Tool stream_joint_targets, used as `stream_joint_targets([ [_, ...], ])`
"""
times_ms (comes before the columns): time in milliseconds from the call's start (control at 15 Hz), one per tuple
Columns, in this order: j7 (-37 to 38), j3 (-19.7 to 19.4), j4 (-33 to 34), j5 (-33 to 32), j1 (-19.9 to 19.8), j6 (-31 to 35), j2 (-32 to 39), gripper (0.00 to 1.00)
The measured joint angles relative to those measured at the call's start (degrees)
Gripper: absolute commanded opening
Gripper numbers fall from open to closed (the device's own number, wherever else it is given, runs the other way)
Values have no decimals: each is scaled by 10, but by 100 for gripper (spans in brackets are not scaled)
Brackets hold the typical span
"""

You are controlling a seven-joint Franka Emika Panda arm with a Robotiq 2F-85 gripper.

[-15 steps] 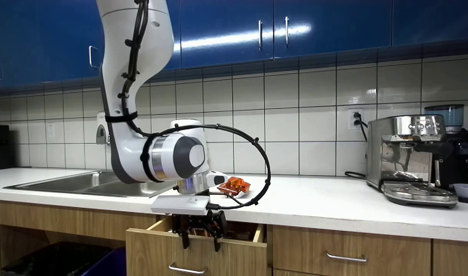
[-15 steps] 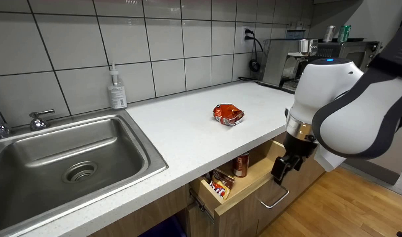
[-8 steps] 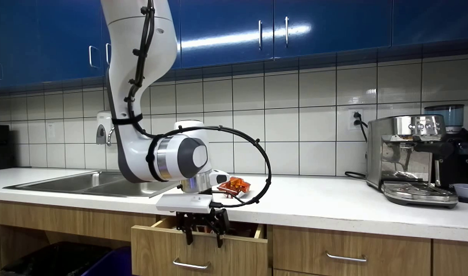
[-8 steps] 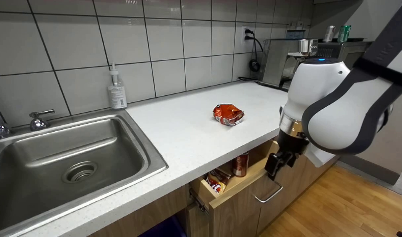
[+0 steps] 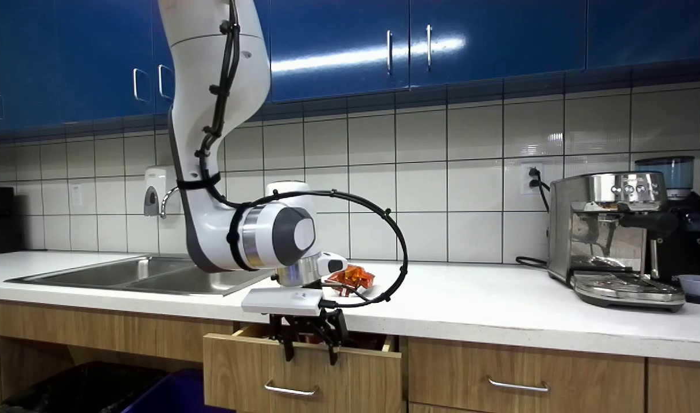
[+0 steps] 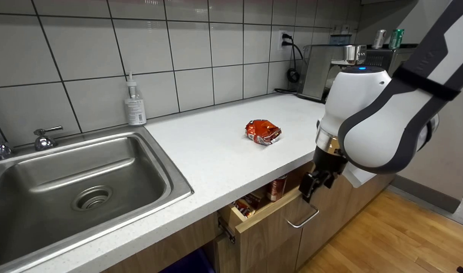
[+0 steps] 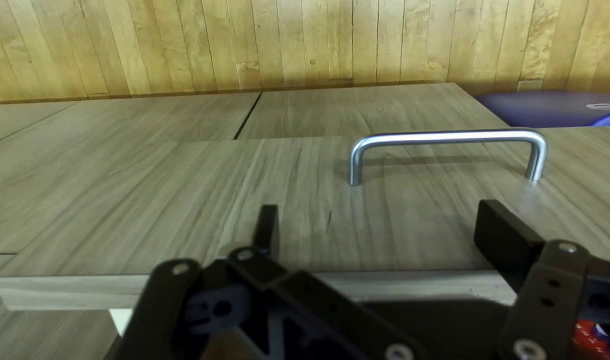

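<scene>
You've got the drawer farther in now, gripper spread wide at its near side, travel still remaining.

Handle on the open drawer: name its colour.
The handle is plain metallic silver, showing best in the wrist view.

The drawer front stands right at the gripper, barring the way inward; whether they touch is hard to tell. Between that front and the counter, a slot opens from above, partly taken up by a can and snack packets. The handle leaves a gap behind its bar.
</scene>
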Motion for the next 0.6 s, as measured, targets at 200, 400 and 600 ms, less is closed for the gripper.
stream_joint_targets([
  [200,-1,0,17,0,-1,-3,9,100],
  [400,-4,0,34,0,-4,-11,17,100],
  [600,-5,0,52,0,-8,-18,24,100],
])
